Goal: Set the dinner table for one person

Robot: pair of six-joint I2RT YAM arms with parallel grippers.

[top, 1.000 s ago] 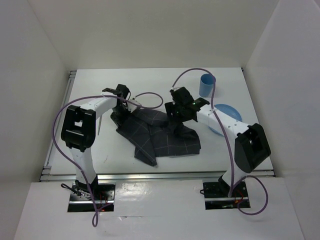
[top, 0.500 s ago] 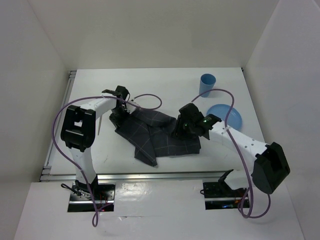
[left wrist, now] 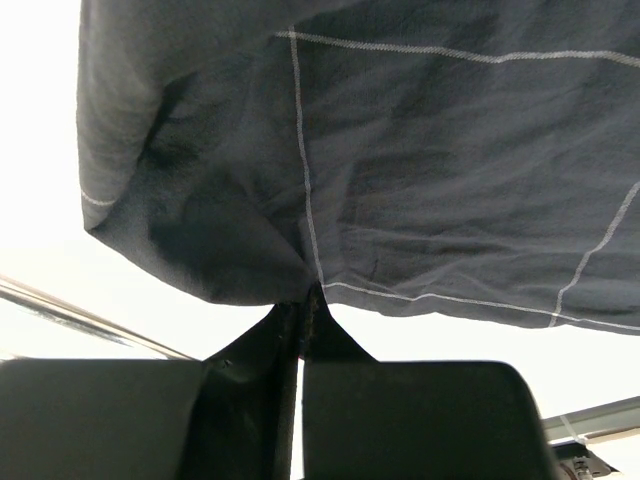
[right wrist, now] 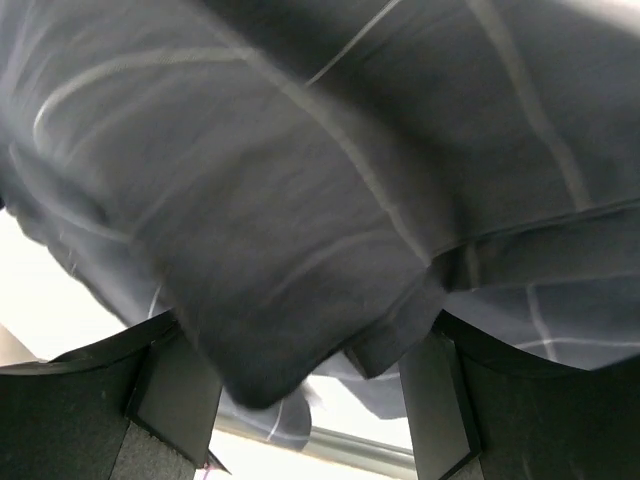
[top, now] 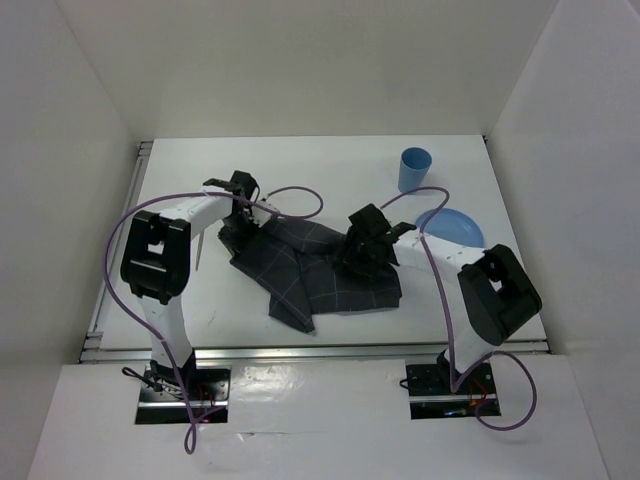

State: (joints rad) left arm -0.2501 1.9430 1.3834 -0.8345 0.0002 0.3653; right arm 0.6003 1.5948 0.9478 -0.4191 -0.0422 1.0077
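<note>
The dinner table (top: pixel 300 165) is a wide white top. A dark grey checked cloth (top: pixel 320 272) lies crumpled at its middle. My left gripper (top: pixel 238 226) is shut on the cloth's left corner; in the left wrist view the fingertips (left wrist: pixel 306 303) pinch the hem of the cloth (left wrist: pixel 420 160). My right gripper (top: pixel 360 256) is low over the cloth's right part. Its jaws stand wide apart in the right wrist view, and a loose fold of the cloth (right wrist: pixel 300 200) hangs between the fingers (right wrist: pixel 175 400) of the right gripper (right wrist: pixel 305 395).
A blue cup (top: pixel 415 168) stands upright at the back right. A blue plate (top: pixel 458 227) lies nearer, partly hidden by the right arm. A thin grey utensil (top: pixel 201 250) lies beside the left arm. Metal rails (top: pixel 112 262) edge the table.
The right arm swung out to the right and came back; its gripper now sits lower on the cloth's right part. The left gripper has kept its hold and place.
</note>
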